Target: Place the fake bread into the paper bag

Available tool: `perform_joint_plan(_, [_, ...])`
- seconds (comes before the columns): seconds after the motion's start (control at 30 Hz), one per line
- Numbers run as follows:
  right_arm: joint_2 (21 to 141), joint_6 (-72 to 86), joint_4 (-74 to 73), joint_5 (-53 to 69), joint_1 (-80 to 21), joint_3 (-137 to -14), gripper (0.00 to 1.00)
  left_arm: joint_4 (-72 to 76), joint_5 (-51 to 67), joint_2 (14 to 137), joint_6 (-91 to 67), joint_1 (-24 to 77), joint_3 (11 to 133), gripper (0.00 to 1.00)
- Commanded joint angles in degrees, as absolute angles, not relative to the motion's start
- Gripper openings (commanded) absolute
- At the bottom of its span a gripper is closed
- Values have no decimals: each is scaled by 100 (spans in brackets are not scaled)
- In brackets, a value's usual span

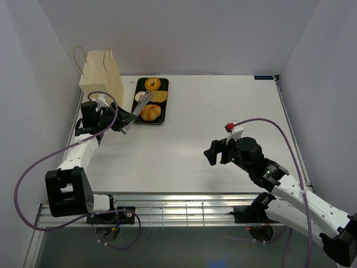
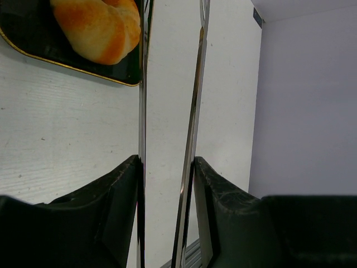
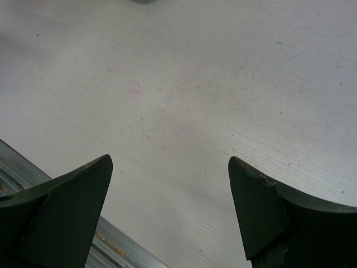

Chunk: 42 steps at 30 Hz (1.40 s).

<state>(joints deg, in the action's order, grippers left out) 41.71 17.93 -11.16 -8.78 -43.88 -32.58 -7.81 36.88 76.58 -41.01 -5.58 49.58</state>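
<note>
The tall cream-beige paper bag [image 1: 102,75] stands upright at ten o'clock on the white table [image 1: 223,106]. At its four o'clock, the black rectangular tray [image 1: 165,82] carries the orange-brown ring [image 1: 152,84], white ring [image 1: 138,96], flat tan piece [image 1: 160,96] and golden segmented bun [image 1: 150,113]. The left gripper [image 1: 124,124] pinches slim metal tongs [image 1: 143,104] that reach over the tray. The right gripper [image 3: 170,161] hangs spread and empty at four o'clock. Bagging looks not yet begun, with all four pastries left to move.
</note>
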Motion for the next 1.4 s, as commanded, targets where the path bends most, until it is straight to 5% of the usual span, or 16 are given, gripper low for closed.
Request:
perform_joint_plan(0.0, [4297, 1740, -976, -809, -4359, -3568, 90, -246, 4174, 7515, -4350, -563, 4931, 52])
perform_joint_plan(0.23, [4877, 1872, -976, -677, -4359, -3832, 90, -351, 4061, 7593, -4062, -186, 5132, 54])
perform_joint_plan(0.43, [4931, 1942, -976, -527, -4359, -3859, 90, -1932, 1543, 7874, -2822, 1177, 6273, 56])
perform_joint_plan(1.37, [4368, 1899, -1125, -685, -4324, -3630, 90, -2795, -2152, 9702, -879, 2918, 8164, 58])
